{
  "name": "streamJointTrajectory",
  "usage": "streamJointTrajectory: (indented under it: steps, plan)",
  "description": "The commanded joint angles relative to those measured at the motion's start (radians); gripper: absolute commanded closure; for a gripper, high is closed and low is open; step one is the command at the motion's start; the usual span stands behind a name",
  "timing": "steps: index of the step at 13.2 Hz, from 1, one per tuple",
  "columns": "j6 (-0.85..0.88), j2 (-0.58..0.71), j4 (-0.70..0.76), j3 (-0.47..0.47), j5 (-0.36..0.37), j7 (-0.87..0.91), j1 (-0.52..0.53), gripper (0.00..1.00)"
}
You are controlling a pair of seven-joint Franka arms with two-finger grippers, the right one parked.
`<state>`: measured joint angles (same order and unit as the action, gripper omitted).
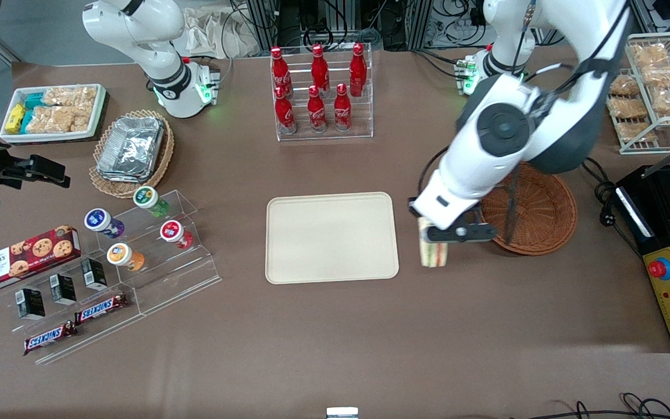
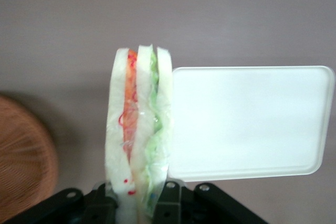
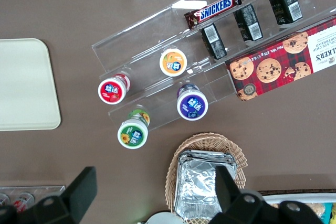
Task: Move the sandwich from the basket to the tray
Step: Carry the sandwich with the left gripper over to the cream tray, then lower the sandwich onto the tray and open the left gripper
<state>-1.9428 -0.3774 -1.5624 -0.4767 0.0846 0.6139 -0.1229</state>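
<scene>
My left gripper (image 1: 432,240) is shut on the sandwich (image 1: 434,253), a white-bread wedge with orange and green filling. It hangs over the bare table between the reddish-brown basket (image 1: 535,209) and the cream tray (image 1: 331,236), close to the tray's edge. In the left wrist view the sandwich (image 2: 139,129) stands between the black fingers (image 2: 167,203), with the tray (image 2: 247,121) beside it and the basket's rim (image 2: 23,156) on its other flank. The basket looks empty where the arm does not cover it.
A rack of red cola bottles (image 1: 319,87) stands farther from the front camera than the tray. Toward the parked arm's end are an acrylic stand with yoghurt cups (image 1: 137,233), snack bars, a cookie box and a tan basket of foil containers (image 1: 131,148). A black control box (image 1: 669,273) sits at the working arm's end.
</scene>
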Motion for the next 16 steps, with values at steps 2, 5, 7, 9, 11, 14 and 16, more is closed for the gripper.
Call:
streamJointTrajectory:
  steps: [2,5,7,9,11,14,16]
  plan:
    - [-0.192,-0.110,-0.065,0.001,0.065,0.086,-0.086,1.00]
    - [-0.225,-0.169,-0.093,0.001,0.090,0.084,-0.089,1.00]
    - [-0.260,-0.198,-0.125,0.000,0.119,0.086,-0.090,1.00]
    - [-0.294,-0.212,-0.159,-0.002,0.121,0.086,-0.092,1.00]
    - [-0.324,-0.245,-0.162,-0.002,0.135,0.113,-0.110,1.00]
    - [-0.344,-0.284,-0.146,0.027,0.208,0.202,-0.172,0.49]
    - [-0.347,-0.287,-0.146,0.027,0.221,0.205,-0.169,0.00]
